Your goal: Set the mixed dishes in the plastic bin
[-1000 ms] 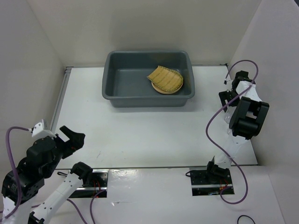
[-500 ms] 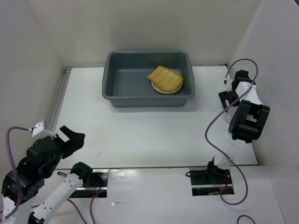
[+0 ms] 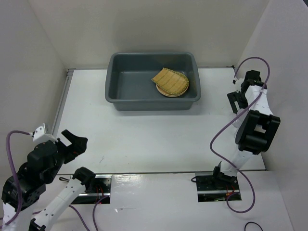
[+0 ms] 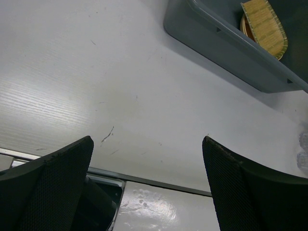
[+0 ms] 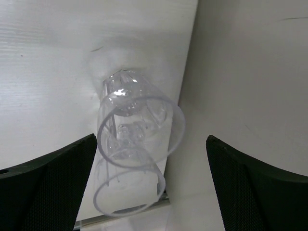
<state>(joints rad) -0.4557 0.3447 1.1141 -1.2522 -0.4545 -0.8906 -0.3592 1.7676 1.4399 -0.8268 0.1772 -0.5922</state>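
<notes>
The plastic bin (image 3: 120,94) stands at the back middle of the table and also shows in the left wrist view (image 4: 226,41). Inside it a yellow woven tray (image 3: 169,80) (image 4: 264,24) lies on a yellow-orange plate (image 3: 166,92). In the right wrist view two clear glasses stand upright and close together, one (image 5: 139,115) farther off and one (image 5: 127,190) nearer, at the table's right edge by the wall. My right gripper (image 5: 151,139) (image 3: 237,103) hangs open above them, its fingers clear of both. My left gripper (image 4: 147,139) (image 3: 67,144) is open and empty over the near left.
A white side wall (image 5: 250,72) rises right beside the glasses. A metal strip (image 4: 159,185) marks the table's near edge. Purple cables (image 3: 221,130) loop from both arms. White walls enclose the table on the left, back and right.
The right arm's wrist has shifted a little to the right and back, and its gripper has risen higher. The left arm and the dishes in the bin have not moved.
</notes>
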